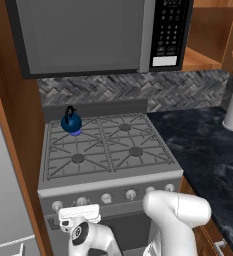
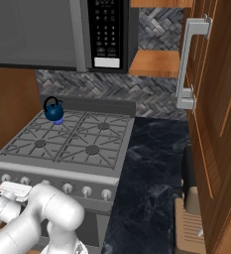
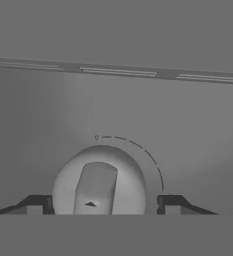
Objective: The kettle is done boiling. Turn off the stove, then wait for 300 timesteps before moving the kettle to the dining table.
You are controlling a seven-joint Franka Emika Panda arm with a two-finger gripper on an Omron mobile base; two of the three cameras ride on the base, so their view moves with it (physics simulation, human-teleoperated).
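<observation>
The kettle (image 1: 71,121) sits on the stove (image 1: 106,145) at the rear burner, around 10 o'clock on the grates. In the hand view the tool (image 3: 103,205) straddles a pale knob (image 3: 99,182), one fingertip (image 3: 35,205) at each flank, jaws spread, gripping nothing yet

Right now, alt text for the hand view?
A pale stove knob sits between the gripper's two dark fingertips, which flank it without clearly touching. Behind it is the stove's flat grey front panel, with a thin seam running across near the top.
</observation>
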